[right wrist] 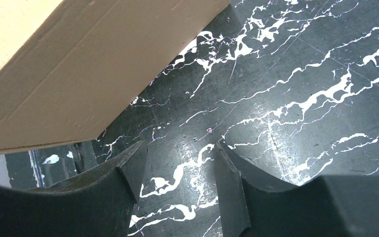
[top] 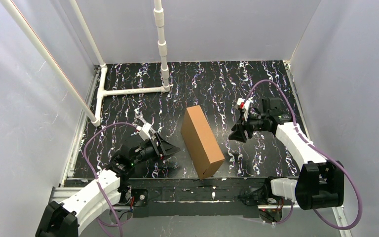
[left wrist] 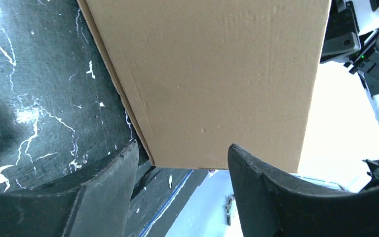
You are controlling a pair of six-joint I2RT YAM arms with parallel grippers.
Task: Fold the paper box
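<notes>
The paper box (top: 202,140) is a closed brown cardboard box standing on one long edge in the middle of the black marbled table, angled from far left to near right. My left gripper (top: 170,149) sits just left of it, open, with nothing between its fingers. In the left wrist view the paper box (left wrist: 212,74) fills the top, just beyond the open left gripper (left wrist: 182,153). My right gripper (top: 237,134) is off the box's right side, open and apart from it. In the right wrist view the paper box (right wrist: 69,64) shows at upper left, and the right gripper (right wrist: 177,148) is empty over bare table.
A white pipe frame (top: 128,91) lies at the table's far left with an upright pipe (top: 163,49). White walls close in both sides. The near edge holds a black mounting rail (top: 197,195) with both arm bases.
</notes>
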